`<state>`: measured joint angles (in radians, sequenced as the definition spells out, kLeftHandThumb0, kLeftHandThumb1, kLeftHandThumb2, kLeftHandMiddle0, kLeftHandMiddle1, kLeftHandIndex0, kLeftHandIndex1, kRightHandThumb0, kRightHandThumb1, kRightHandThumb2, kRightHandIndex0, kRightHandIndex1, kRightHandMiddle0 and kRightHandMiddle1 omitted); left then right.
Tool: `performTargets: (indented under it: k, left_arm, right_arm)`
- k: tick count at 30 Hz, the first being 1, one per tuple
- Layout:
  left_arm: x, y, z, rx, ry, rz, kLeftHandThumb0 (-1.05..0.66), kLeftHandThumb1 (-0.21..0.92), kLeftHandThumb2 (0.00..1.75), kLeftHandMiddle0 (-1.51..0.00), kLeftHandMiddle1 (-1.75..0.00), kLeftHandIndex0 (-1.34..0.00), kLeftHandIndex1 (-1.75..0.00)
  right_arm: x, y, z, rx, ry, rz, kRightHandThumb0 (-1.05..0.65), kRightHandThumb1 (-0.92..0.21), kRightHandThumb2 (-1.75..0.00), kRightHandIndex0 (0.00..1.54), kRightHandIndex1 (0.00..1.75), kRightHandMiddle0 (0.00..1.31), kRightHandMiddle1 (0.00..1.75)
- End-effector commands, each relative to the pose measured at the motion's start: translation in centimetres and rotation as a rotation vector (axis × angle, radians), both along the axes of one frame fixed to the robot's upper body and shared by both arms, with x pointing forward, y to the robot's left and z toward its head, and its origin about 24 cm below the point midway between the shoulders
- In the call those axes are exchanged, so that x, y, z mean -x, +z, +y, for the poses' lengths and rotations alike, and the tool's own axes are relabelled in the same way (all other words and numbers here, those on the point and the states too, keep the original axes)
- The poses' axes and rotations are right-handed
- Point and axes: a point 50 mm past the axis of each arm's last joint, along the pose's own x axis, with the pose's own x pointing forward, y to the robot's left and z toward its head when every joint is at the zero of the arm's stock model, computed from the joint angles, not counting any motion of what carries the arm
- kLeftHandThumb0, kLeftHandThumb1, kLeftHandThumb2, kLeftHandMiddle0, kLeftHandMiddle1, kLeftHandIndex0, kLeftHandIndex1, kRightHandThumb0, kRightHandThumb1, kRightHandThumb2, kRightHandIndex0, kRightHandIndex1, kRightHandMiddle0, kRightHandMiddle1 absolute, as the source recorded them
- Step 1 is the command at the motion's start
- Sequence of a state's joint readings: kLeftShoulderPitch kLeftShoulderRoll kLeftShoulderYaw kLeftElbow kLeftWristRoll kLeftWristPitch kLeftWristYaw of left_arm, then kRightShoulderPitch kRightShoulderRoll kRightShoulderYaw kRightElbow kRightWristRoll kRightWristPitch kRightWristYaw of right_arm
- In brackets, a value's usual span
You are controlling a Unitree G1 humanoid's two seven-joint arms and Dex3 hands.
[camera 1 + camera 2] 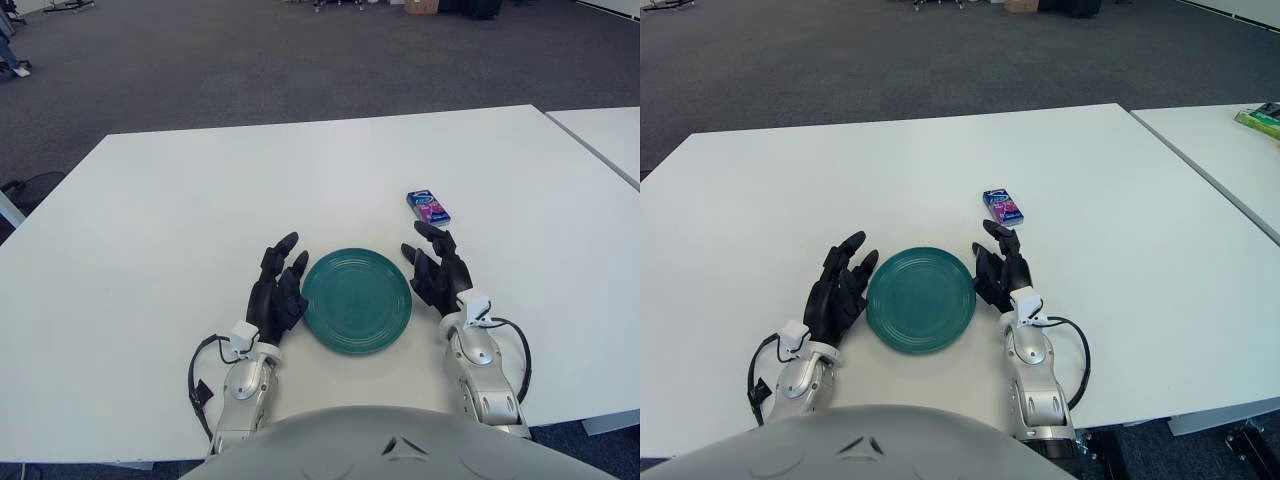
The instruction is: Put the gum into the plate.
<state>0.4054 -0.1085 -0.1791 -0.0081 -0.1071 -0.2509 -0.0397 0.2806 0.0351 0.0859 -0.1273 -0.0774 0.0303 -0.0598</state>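
Observation:
A small blue and purple gum pack point(428, 208) lies flat on the white table point(200, 200), just behind and to the right of a teal plate point(356, 300). The plate holds nothing. My right hand point(438, 270) shows at the plate's right edge, fingers spread and holding nothing, its fingertips a short way in front of the gum pack. My left hand point(280, 290) shows at the plate's left edge, fingers likewise relaxed and holding nothing.
A second white table point(1230, 150) stands to the right across a narrow gap, with a green object point(1262, 119) on its far edge. Grey carpet lies beyond the table's far edge.

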Motion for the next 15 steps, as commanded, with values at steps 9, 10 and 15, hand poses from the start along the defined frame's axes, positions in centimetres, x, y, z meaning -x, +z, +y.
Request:
performTargets:
  k: [9,10,15]
  left_arm:
    - [0.1,-0.9,-0.7,0.021,-0.006,0.060,-0.95,0.92,1.01,-0.52,0.00,-0.16,-0.69]
    - [0.1,-0.9,-0.7,0.021,-0.007,0.059,-0.95,0.92,1.01,-0.52,0.00,-0.16,-0.69]
    - [0.0,-0.9,-0.8,0.025,-0.008,0.059,-0.94,0.92,1.02,-0.53,-0.01,-0.16,-0.70]
  right_arm:
    - [0.4,-1.1,-0.3,-0.010,-0.003,0.075,-0.64,-0.92,-0.80,0.63,0.03,0.05,0.73]
    - [0.2,-0.7,-0.4,-0.013,-0.006,0.066,-0.64,-0.92,-0.81,0.63,0.03,0.05,0.73]
    - [-1.5,1.1,-1.3,-0.024,-0.023,0.030,-0.64,-0.92,-0.82,0.65,0.04,0.04,0.71]
